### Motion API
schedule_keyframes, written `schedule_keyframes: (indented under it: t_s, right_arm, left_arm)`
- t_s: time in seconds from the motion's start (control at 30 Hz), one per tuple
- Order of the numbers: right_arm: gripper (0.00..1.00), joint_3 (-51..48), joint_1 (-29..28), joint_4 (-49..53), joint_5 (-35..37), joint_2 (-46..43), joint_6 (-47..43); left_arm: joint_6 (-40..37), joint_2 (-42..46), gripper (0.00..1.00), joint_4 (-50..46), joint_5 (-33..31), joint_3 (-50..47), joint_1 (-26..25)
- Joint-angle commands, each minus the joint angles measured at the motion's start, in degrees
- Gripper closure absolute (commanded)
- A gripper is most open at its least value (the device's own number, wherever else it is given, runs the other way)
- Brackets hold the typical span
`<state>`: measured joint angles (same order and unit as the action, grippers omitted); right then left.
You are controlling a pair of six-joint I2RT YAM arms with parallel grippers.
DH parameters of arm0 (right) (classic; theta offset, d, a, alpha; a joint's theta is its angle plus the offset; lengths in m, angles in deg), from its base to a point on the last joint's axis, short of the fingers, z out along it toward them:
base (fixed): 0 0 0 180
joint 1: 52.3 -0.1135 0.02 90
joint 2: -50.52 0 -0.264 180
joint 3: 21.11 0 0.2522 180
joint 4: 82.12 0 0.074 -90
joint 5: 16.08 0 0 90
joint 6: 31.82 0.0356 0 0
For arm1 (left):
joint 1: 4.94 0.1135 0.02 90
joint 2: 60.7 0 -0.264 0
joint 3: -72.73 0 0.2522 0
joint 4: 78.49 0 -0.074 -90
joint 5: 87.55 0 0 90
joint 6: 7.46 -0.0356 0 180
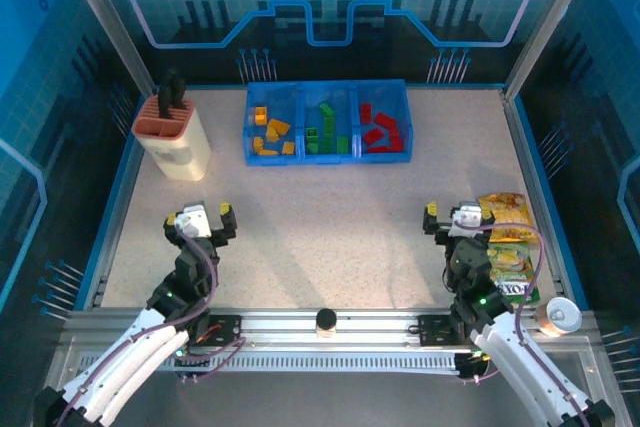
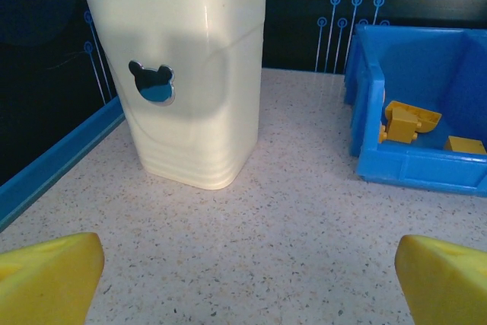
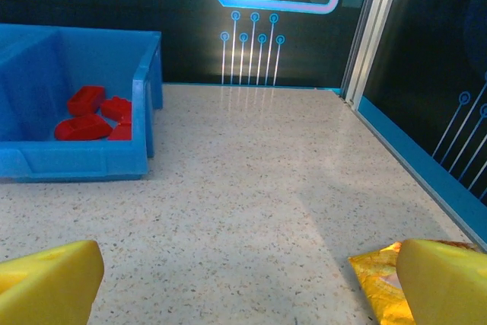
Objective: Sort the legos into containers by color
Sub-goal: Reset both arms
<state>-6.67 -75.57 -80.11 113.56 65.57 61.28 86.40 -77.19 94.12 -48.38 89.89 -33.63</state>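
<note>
Looking down, you see the containers [image 1: 330, 159] at the counter's [image 1: 330, 232] far side, every brick inside them. Yellow legos [image 1: 270, 134] lie in the left bin, green legos [image 1: 326, 132] in the middle, red legos [image 1: 381, 131] in the right. Your left pincer [image 1: 200, 214] is raised near the front edge, spread wide, gripping nothing, facing the beige holder [image 1: 180, 142]. Your right pincer [image 1: 460, 213] gapes wide too, empty, its outer finger just by the snack packets [image 1: 508, 242].

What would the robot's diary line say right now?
legos: sorted by color in containers | left gripper: open, empty | right gripper: open, empty
</note>
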Motion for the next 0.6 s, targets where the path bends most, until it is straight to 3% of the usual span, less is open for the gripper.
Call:
schedule_keyframes:
  t_s: [0.0,0.3,0.57]
  right_arm:
    - [0.00,-2.0,-0.6,-8.1,0.5,2.1,-0.5]
    - [0.00,-2.0,0.9,-10.1,-0.8,4.7,0.4]
    - [0.00,-2.0,6.2,-14.3,-4.3,10.0,4.2]
  left_arm:
    - [-1.8,-0.1,0.01,4.1,-1.6,-1.3,-0.2]
    - [-4.9,-5.0,0.01,16.5,0.4,-4.1,1.2]
    - [-5.3,-10.8,0.01,23.6,2.5,-4.7,3.0]
